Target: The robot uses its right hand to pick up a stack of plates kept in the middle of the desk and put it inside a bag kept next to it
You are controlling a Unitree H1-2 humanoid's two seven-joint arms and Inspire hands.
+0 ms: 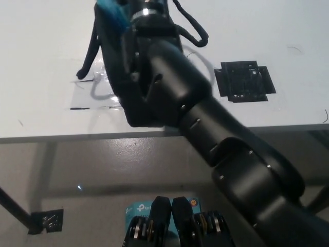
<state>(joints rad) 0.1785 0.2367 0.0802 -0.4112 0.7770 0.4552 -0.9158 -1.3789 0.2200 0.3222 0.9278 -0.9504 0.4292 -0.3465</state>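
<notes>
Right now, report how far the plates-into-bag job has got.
Nearly done, it seems. The black bag stands on the white desk, and the right arm reaches deep over its mouth. Only a sliver of the blue plates shows at the bag's top edge. The right robot hand is out of frame, so release is unconfirmed. Left: let go and withdraw.

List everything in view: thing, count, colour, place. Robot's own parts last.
bag: one, black, middle of the desk near its front edge, handles draped left and right.
plates: blue, count not visible, a sliver showing at the bag's top by the picture's upper edge.
clear tape: one patch, transparent, on the desk left of the bag.
black marker: one, black, on the desk right of the bag.
desk: one, white, upper half of the picture.
floor: grey, below the desk.
right arm: one, black, reaching up from bottom right over the bag; hand out of view.
</notes>
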